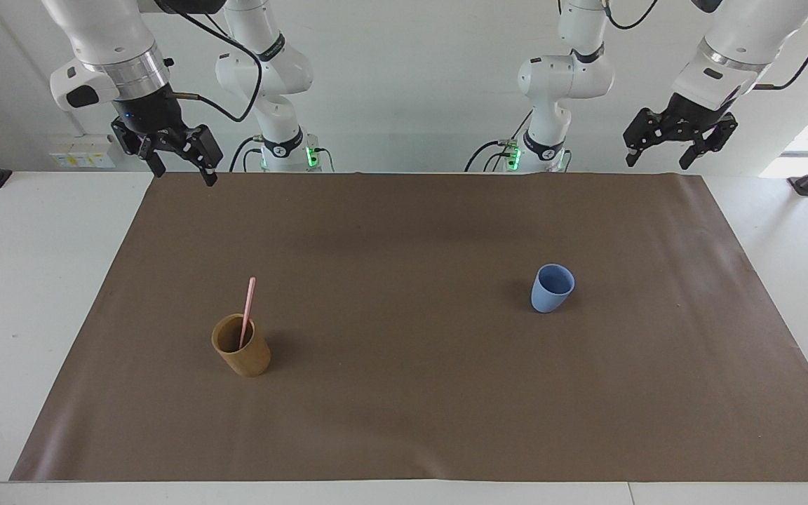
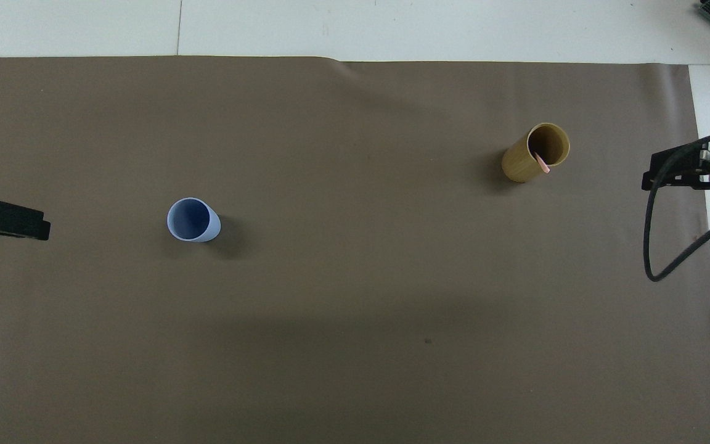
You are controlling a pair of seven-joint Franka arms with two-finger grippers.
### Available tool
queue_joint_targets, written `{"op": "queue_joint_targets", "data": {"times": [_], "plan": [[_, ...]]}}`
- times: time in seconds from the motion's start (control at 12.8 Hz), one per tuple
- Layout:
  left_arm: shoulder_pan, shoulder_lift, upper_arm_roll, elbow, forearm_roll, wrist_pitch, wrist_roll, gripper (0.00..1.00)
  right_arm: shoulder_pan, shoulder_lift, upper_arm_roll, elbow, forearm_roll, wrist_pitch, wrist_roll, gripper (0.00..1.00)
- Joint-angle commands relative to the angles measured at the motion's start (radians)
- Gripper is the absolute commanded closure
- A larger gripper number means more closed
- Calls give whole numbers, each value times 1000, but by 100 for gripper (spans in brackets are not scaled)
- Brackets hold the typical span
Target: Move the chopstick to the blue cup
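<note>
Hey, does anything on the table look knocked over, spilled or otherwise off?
Nothing stands out. The blue cup and tan cup both stand upright on the mat, and the chopstick leans inside the tan cup. Nothing is spilled.

The chopstick [image 1: 247, 311] stands in the taller cup [image 1: 241, 355], which sits at eight o'clock from the blue cup [image 1: 552, 288] in the facing view.

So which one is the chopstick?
Find the brown mat, then the tan-brown cup toward the right arm's end. The chopstick stands in it, leaning on the rim: the only thin pink stick; the blue cup holds nothing.
</note>
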Motion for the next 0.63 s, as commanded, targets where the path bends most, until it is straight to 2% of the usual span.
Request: {"op": "queue_joint_targets", "data": {"times": [0.0,0.55], "plan": [[13,-10,-4,-1,0,-9,18,0,-17,4,11,16,5,-21,-26,0],[36,-8,-1,-1,0,-7,16,0,-17,4,11,16,5,-21,-26,0]]}}
